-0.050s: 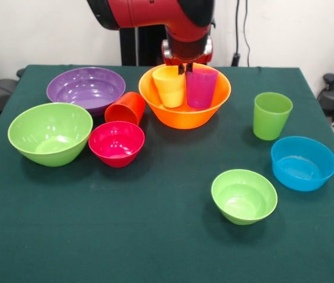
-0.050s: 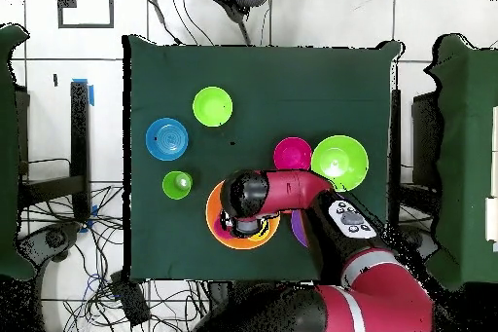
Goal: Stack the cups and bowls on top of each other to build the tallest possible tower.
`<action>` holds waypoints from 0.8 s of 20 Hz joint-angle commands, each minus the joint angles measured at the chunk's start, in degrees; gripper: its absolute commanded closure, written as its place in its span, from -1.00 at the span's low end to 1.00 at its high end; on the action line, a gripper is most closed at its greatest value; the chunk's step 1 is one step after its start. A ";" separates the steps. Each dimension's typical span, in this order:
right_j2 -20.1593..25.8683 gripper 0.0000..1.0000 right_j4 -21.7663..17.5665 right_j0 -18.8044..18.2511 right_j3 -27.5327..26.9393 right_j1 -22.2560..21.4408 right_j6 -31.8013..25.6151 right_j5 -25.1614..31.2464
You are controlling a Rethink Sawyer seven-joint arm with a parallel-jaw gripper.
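The Sawyer arm's gripper (image 1: pixel 185 68) hung directly over the large orange bowl (image 1: pixel 184 115), its dark tips dipping between the rims of the yellow cup (image 1: pixel 169 86) and the magenta cup (image 1: pixel 201 88) that stood side by side, upright, inside it. Whether the fingers were spread or clamped on a rim could not be told from either view.

The likeliest mishap was a tipped cup: the two tumblers stood touching or nearly so on the bowl's curved floor, and a sideways nudge from the tips could knock one against the other or rock the bowl.

From the gripper, in the front view, the orange-red cup (image 1: pixel 126 108) lay on its side at about eight o'clock, wedged between the purple bowl (image 1: pixel 85 88) and the pink-red bowl (image 1: pixel 116 142). The large green bowl (image 1: pixel 50 132) sat farther out at eight o'clock. The green cup (image 1: pixel 271 115) stood upright at four o'clock, the blue bowl (image 1: pixel 303 163) beyond it, and the small green bowl (image 1: pixel 244 196) near five o'clock. No tower stood yet beyond the cups in the orange bowl.
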 commanded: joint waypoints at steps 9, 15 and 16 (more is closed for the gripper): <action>1.61 1.00 -3.84 -0.55 -2.16 -0.19 -5.86 3.88; 1.60 -1.00 -4.06 -0.29 -2.12 -0.06 -5.71 3.67; 1.60 -1.00 -4.11 -0.30 -2.10 -0.04 -5.68 3.48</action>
